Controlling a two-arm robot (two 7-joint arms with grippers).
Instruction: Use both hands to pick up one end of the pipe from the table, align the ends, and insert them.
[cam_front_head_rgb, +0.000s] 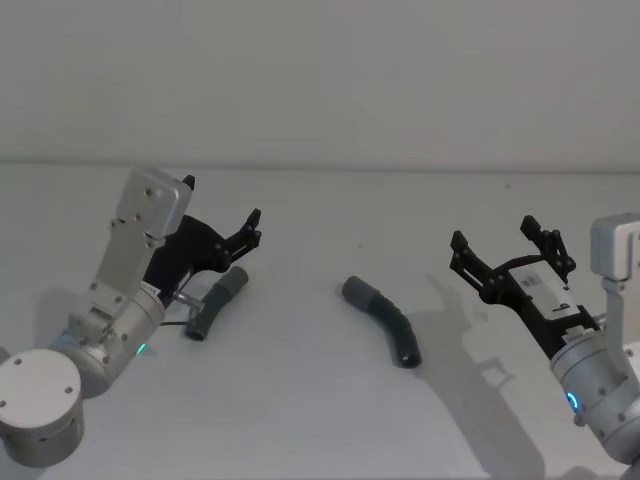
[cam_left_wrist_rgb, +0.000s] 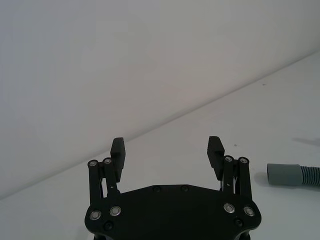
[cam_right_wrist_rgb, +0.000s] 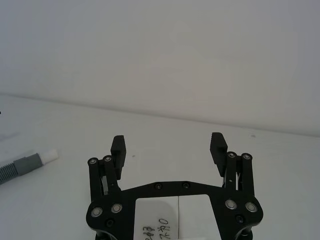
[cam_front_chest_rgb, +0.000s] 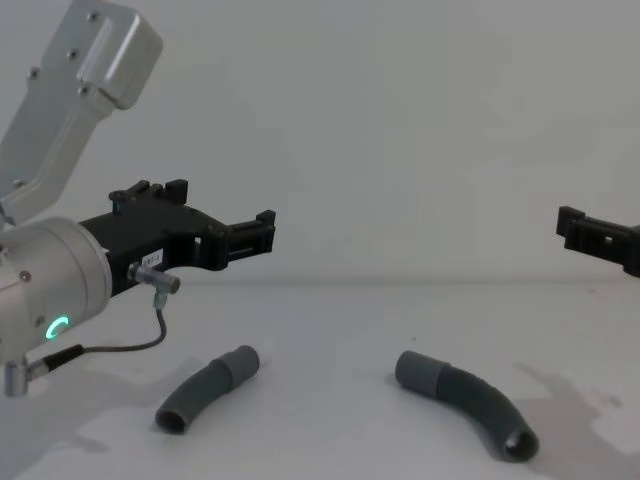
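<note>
We find the left pincer (cam_front_head_rgb: 250, 232) spread wide, its two black fingers apart with nothing between them. The left wrist view shows the same open gap over bare desk. In the chest view the left pincer (cam_front_chest_rgb: 262, 230) hangs clear above the desk (cam_front_head_rgb: 300, 410), reaching forward from a silver-grey arm with a green ring light (cam_front_chest_rgb: 58, 326) and a thin looping cable (cam_front_chest_rgb: 130, 345).

Just below and beside it lies the shorter hose piece (cam_front_head_rgb: 212, 308), a curved, dark grey ribbed length flat on the desk. Its smooth cuff (cam_front_head_rgb: 235, 283) is at the far end, nearest the left pincer's fingers but not touched by them. From the right wrist camera we see that cuff (cam_right_wrist_rgb: 27, 163) ending in a narrower whitish tip (cam_right_wrist_rgb: 49, 155).

The right pincer (cam_front_head_rgb: 495, 238) is also spread and empty, as the right wrist view confirms (cam_right_wrist_rgb: 168, 142). A white label with handwriting (cam_right_wrist_rgb: 165, 220) sits on its body. It is raised off the desk on the right side.

Between the two pincers, near the desk's middle, rests the longer hose piece (cam_front_head_rgb: 388, 322). Its grey cuff (cam_front_head_rgb: 355, 292) points towards the far left, and its open end (cam_front_chest_rgb: 518, 443) is nearer us. It lies well apart from the shorter piece and apart from the right pincer. A plain pale wall (cam_front_head_rgb: 320, 80) stands behind.
</note>
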